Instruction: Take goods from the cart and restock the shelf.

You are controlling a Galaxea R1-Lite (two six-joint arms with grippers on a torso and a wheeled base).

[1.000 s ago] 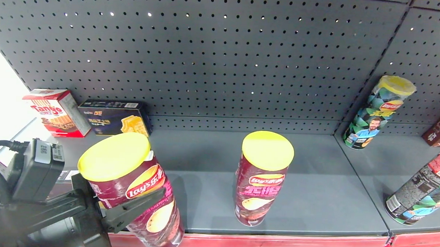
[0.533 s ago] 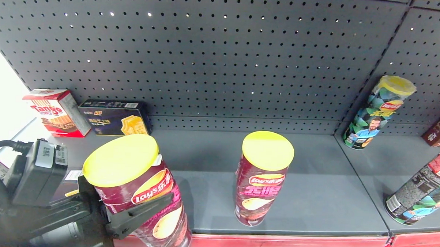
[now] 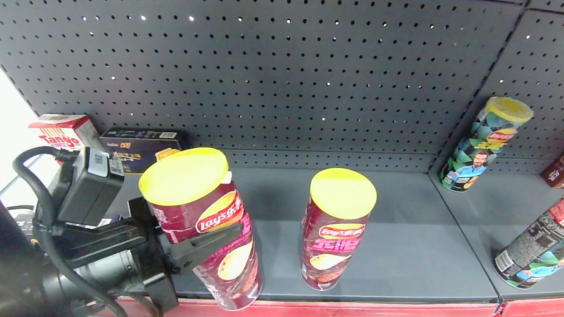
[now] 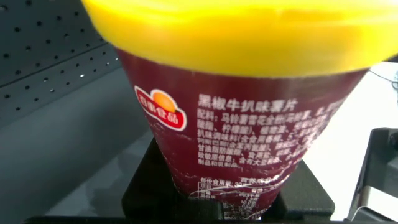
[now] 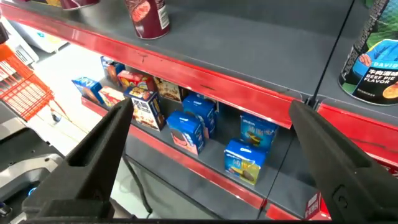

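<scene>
Two left fingers (image 3: 207, 244) clamp chip can (image 3: 214, 215), right fingers (image 5: 93, 155) spread wide

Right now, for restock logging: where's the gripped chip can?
The gripped chip can is head-view left, in the left gripper at the shelf edge, beside the standing can.

Held can (image 3: 217, 212) left of standing can (image 3: 335, 235) on shelf (image 3: 414, 257); box (image 3: 137, 139) behind held can.
</scene>
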